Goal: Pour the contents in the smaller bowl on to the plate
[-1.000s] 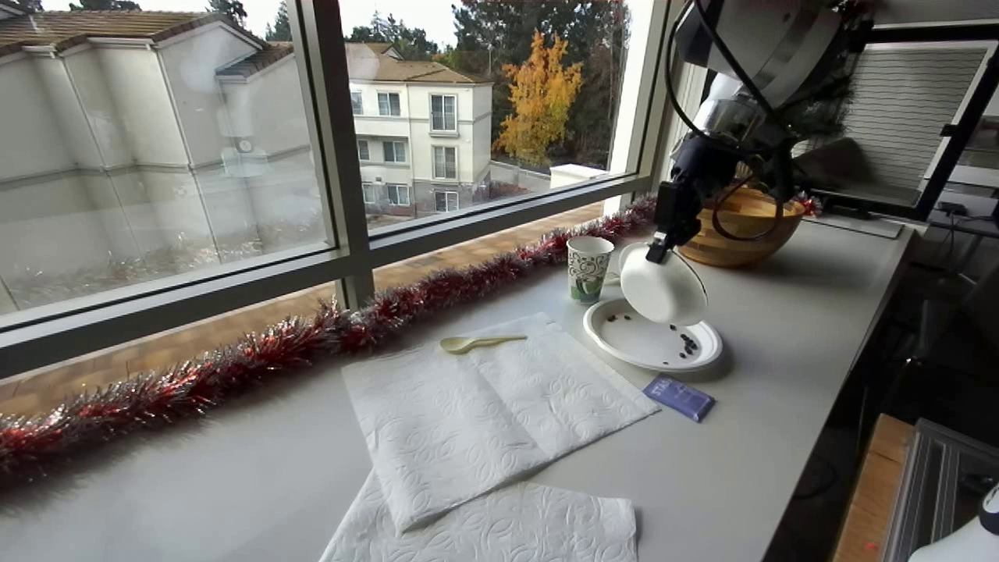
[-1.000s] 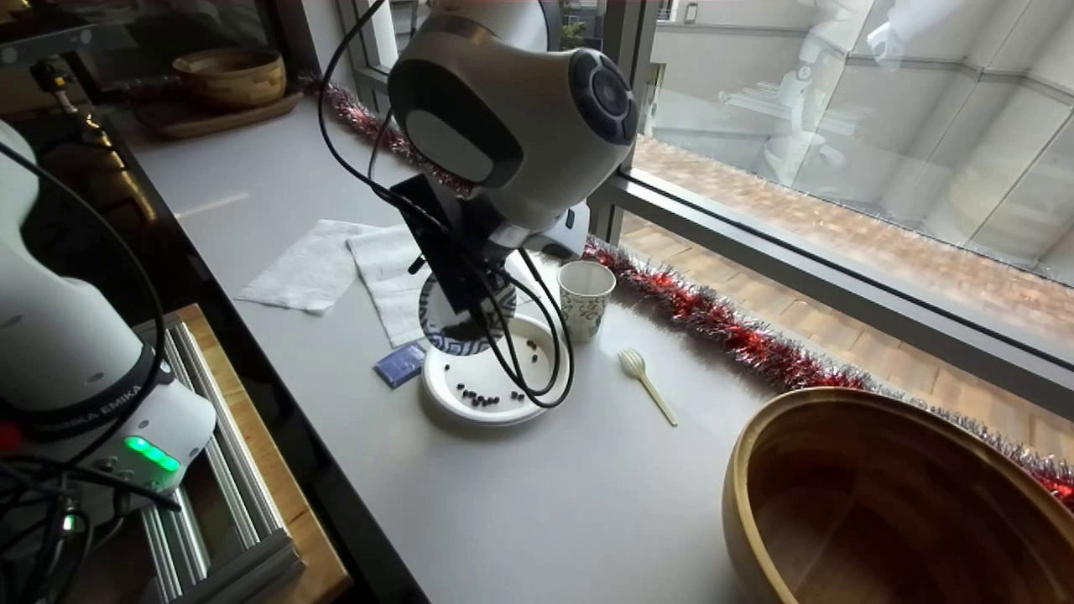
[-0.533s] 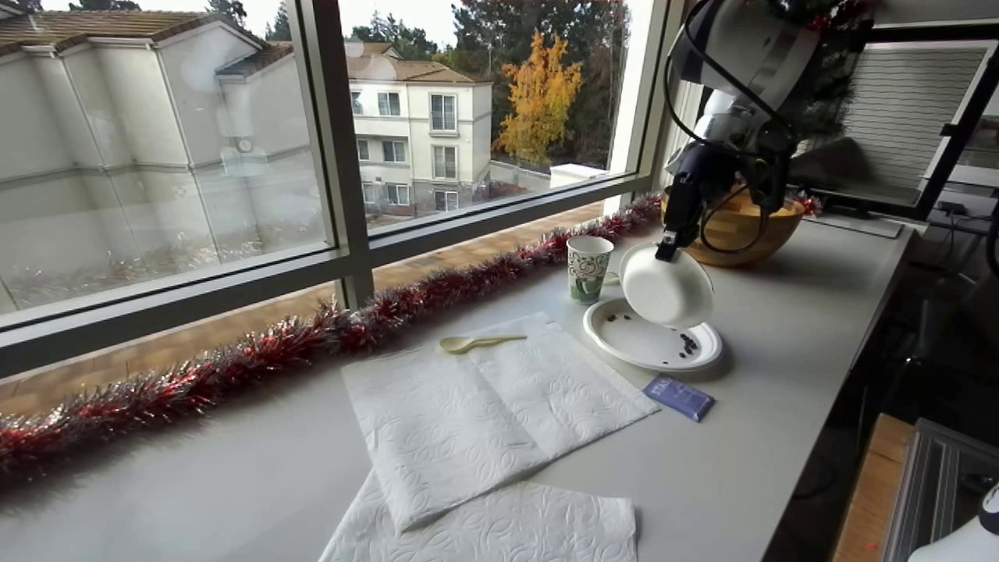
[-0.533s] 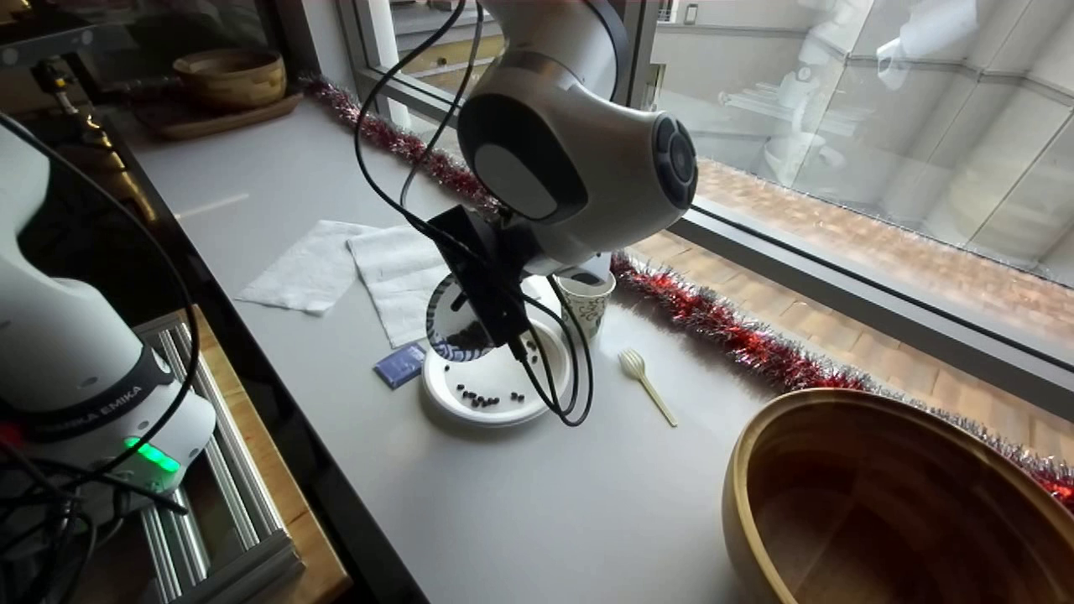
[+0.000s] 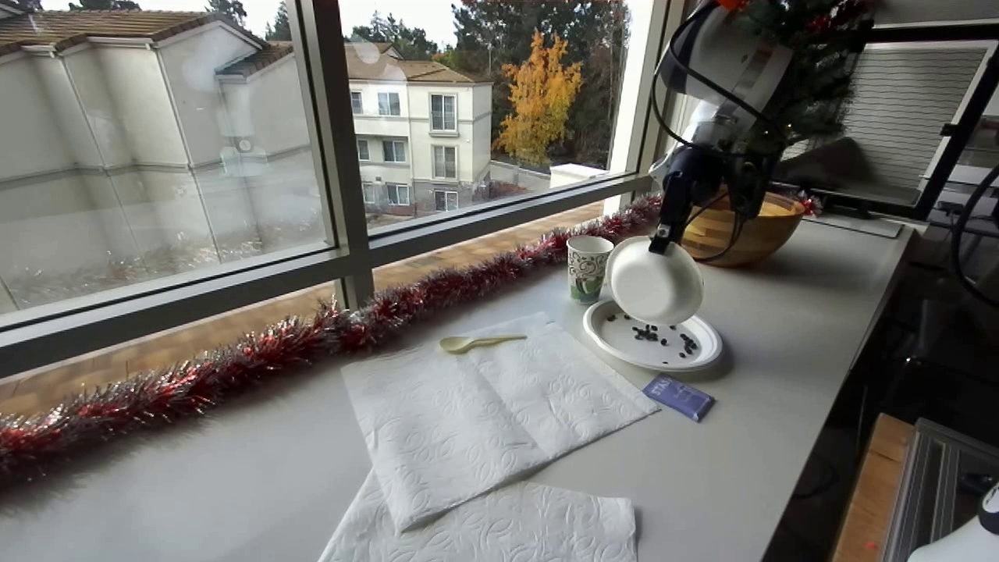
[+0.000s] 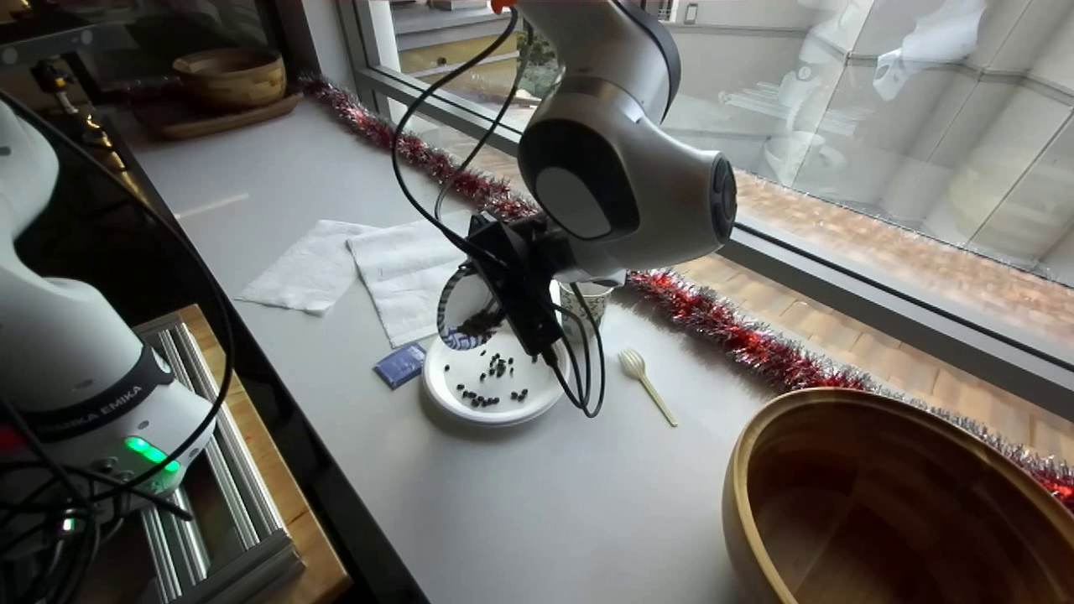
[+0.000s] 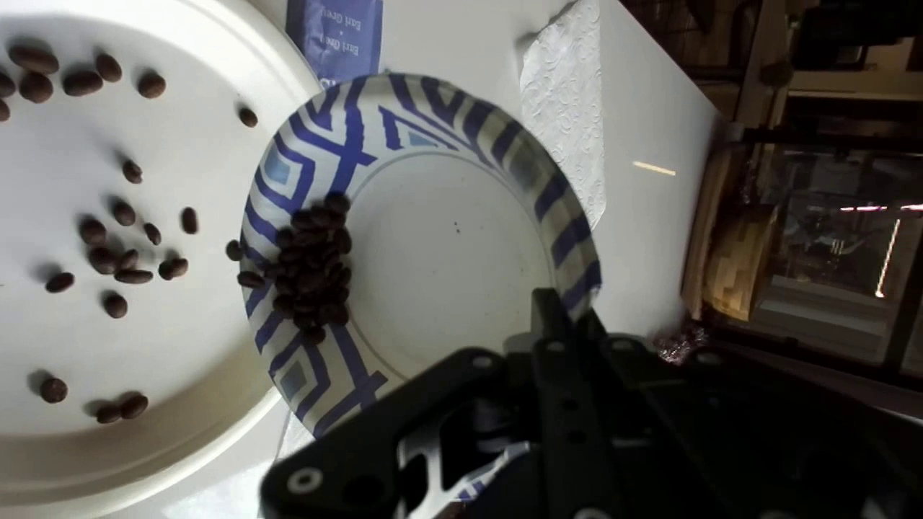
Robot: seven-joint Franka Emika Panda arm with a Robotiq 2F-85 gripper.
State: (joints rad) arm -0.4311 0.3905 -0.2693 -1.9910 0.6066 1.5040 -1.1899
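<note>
My gripper [image 7: 573, 317] is shut on the rim of the smaller bowl [image 7: 447, 252], white outside with a blue pattern inside. In both exterior views, the bowl [image 5: 655, 285] [image 6: 457, 298] is steeply tilted above the white plate [image 5: 613, 343] [image 6: 537, 390]. In the wrist view, dark beans [image 7: 310, 270] are heaped against the bowl's low side, with a few at the rim beside the plate [image 7: 191, 137]. Other beans [image 7: 104, 249] lie scattered on the plate, also visible in the exterior views [image 5: 648, 334] [image 6: 497, 367].
A patterned paper cup [image 5: 587, 269] stands close beside the plate and bowl. A blue packet [image 5: 679, 396] lies near the plate's rim. Paper napkins [image 5: 492, 406] hold a spoon [image 5: 476, 342]. A fork [image 6: 646, 386] and large wooden bowl [image 6: 889, 495] stand to the side. Tinsel [image 5: 437, 287] lines the window.
The bowl has tipped further and shifted slightly toward the cup. A new cluster of beans lies in the plate's middle. The arm has swung toward the window.
</note>
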